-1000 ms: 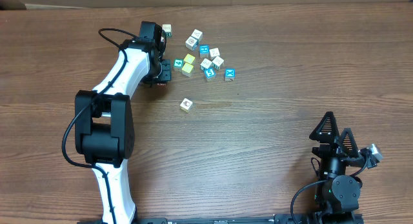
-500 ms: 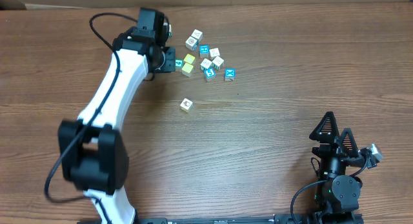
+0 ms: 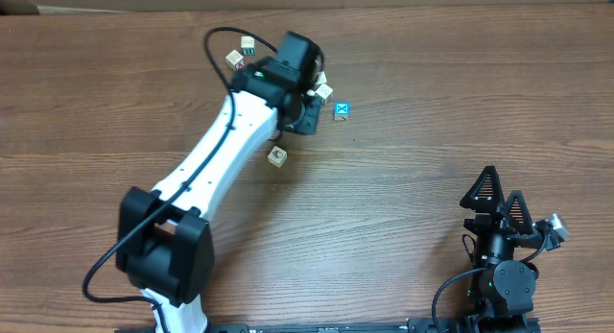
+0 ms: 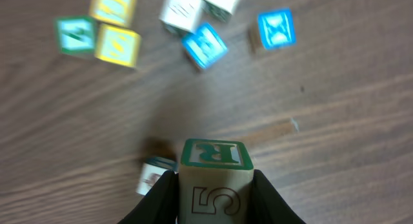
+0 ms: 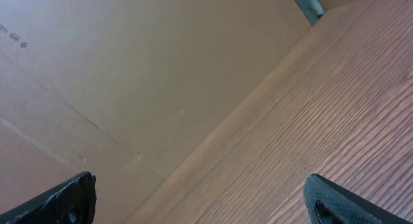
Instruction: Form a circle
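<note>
My left gripper (image 4: 214, 185) is shut on a wooden cube (image 4: 213, 154) with a green-framed R on top and a 5 on its side. In the overhead view the left gripper (image 3: 305, 115) hangs over the loose scatter and hides most of it. Below it lie yellow cubes (image 4: 118, 45), white cubes (image 4: 182, 11) and cyan cubes (image 4: 276, 28). No clear circle shows. One white cube (image 3: 277, 156) lies alone, nearer than the scatter, and sits just left of my held cube as the small white cube (image 4: 153, 175). My right gripper (image 5: 200, 195) is open with nothing in it.
Two pale cubes (image 3: 233, 58) (image 3: 247, 45) lie at the back, left of the arm. A cyan cube (image 3: 342, 109) sits just right of the left gripper. The right gripper (image 3: 501, 197) stays at the table's near right corner. A cardboard wall (image 5: 129, 69) stands behind the table.
The left arm has swung right, from the left side of the scatter to above it, carrying the green-topped cube. The right arm has not moved.
</note>
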